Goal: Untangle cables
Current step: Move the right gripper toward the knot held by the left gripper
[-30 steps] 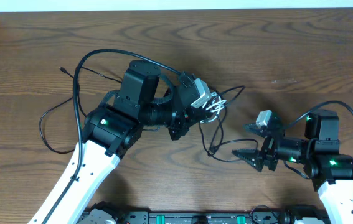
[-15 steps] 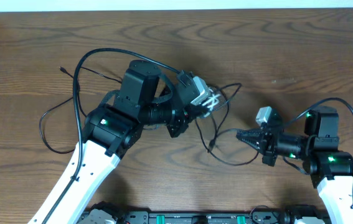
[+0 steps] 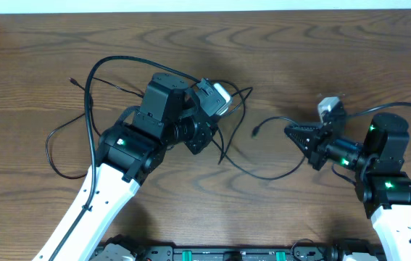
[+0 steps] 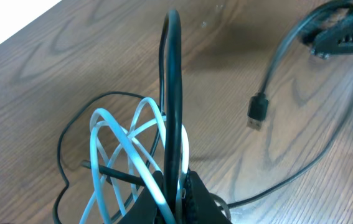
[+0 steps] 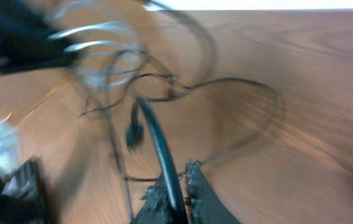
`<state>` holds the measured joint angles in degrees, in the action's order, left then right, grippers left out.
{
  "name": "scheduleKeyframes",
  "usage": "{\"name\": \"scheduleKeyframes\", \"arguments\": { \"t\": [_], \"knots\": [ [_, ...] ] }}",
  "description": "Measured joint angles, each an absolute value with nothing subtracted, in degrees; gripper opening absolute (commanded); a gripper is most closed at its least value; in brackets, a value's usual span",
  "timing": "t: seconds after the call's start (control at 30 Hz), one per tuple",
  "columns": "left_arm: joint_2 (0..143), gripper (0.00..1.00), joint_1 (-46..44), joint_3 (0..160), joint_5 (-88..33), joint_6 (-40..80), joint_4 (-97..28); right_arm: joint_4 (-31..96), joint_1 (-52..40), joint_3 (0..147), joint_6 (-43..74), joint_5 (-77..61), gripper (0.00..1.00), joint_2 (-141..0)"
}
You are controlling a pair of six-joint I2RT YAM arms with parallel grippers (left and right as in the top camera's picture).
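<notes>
While the left gripper [image 4: 179, 190] clamps the white cable [image 4: 115, 133] and a black loop [image 4: 174, 74] above the table [image 3: 335, 43], and the right gripper [image 5: 177, 186] pinches a black cable [image 5: 154, 134] behind its plug [image 5: 133, 134], the cords are looped together at the left, so untangling seems barely begun.

**Entry: robotics laboratory workstation.**

Identifying features:
- 2 jointed white-and-black machines, the left arm [image 3: 104, 196] and the right arm [image 3: 392, 221], both mounted at the near edge of 1 dark wood-grain tabletop [image 3: 321, 51].
- Green indicator lights [image 3: 122, 142] glowing on both arms.
- The left claw [image 4: 177, 185] and the right claw [image 3: 291, 132] each have 2 fingers.
- A small camera module [image 3: 328, 109] sits at the wrist.
- 1 black mounting rail [image 3: 227, 255] with green fittings runs along the near edge.
- 1 plain white strip [image 3: 191, 5] borders the far edge.
</notes>
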<state>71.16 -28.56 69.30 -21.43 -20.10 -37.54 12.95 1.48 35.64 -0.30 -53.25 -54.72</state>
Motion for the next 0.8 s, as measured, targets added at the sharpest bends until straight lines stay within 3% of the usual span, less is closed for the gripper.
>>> {"name": "scheduleKeyframes", "arguments": {
  "t": [0.03,0.3,0.53,0.8],
  "knots": [
    [71.2,0.08,-28.6,69.3,-21.4,-19.7,-37.5,13.8,1.7,35.6,1.5,-50.4,0.99,-54.7],
    [71.2,0.08,-28.6,69.3,-24.0,-19.0,-35.3,16.1,2.0,35.6,7.7,-39.6,0.99,-54.7],
    [71.2,0.08,-28.6,69.3,-27.0,-16.3,-31.4,14.5,2.0,35.6,8.6,-45.8,0.99,-54.7],
    [73.0,0.08,-28.6,69.3,-28.1,-5.1,-22.6,11.8,2.0,35.6,8.7,-55.5,0.99,-54.7]
  ]
}}
